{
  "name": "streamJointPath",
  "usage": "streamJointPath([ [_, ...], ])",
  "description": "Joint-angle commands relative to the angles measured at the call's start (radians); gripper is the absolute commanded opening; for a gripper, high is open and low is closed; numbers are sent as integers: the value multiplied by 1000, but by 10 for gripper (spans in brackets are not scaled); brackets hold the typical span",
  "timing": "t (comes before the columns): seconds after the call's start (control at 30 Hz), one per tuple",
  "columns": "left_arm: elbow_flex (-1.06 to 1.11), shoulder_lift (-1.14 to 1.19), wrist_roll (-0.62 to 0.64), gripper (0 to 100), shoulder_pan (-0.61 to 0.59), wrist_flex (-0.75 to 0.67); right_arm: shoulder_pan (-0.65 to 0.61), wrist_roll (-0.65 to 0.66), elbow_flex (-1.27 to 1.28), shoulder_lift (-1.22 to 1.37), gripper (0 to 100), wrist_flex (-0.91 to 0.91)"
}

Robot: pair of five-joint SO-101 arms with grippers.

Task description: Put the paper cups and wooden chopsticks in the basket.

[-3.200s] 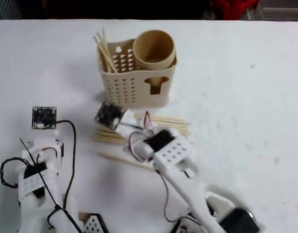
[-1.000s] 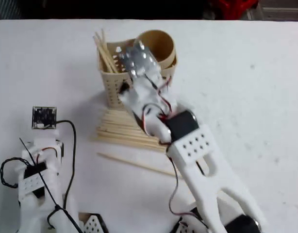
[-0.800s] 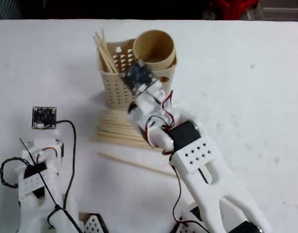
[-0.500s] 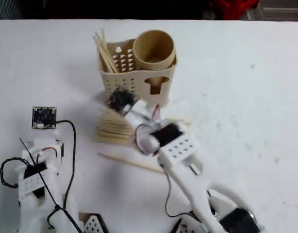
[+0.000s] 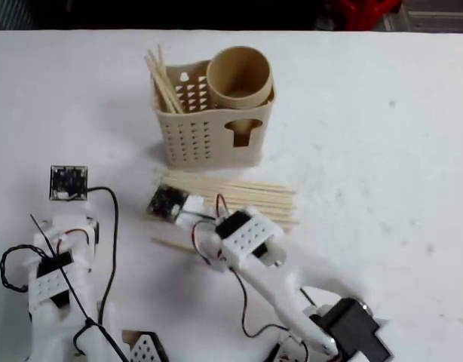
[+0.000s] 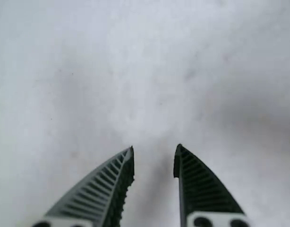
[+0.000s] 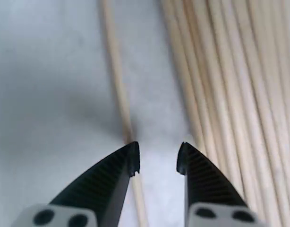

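I see the basket (image 5: pixel 209 139) standing upright toward the far side of the white table (image 5: pixel 382 136); a paper cup (image 5: pixel 239 75) sits inside it at one end, and the chopsticks in the basket (image 5: pixel 162 79) lean at the other end, their tips poking above the rim; on the near side of the basket, close to it but apart, a pile of chopsticks (image 5: pixel 254 194) lies flat, the sticks packed side by side; a stray chopstick (image 5: pixel 170 243) lies alone on the table nearer the arms, a little off from the pile, and part of it is hidden under the right arm (image 5: pixel 250 241); from that arm's wrist camera, the right gripper (image 7: pixel 157 158) hangs low over the table with its jaws parted and nothing between them, only bare table in the gap; the stray chopstick passes under the tip of one finger, while the pile runs alongside the other; I cannot tell whether the fingertips touch the table; the left arm (image 5: pixel 54 271) sits well off to the side of all this, and the left gripper (image 6: pixel 153 156) is likewise released, its jaws a little apart above bare table, grasping nothing.
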Motion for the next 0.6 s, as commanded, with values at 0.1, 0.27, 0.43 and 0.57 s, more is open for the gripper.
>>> streamJointPath([
  [0.1, -6, -24, -6, 154, -2, -11, -59, 3, 29, -77, 135, -16],
  [0.27, -6, -24, -3, 154, -2, -11, -64, 9, 35, -84, 188, -8],
  [0.43, -6, -24, -3, 154, -2, -11, -82, 11, 34, -42, 171, -16],
  [0.57, -6, -24, -3, 154, -2, -11, -82, 11, -20, 36, 144, 5],
])
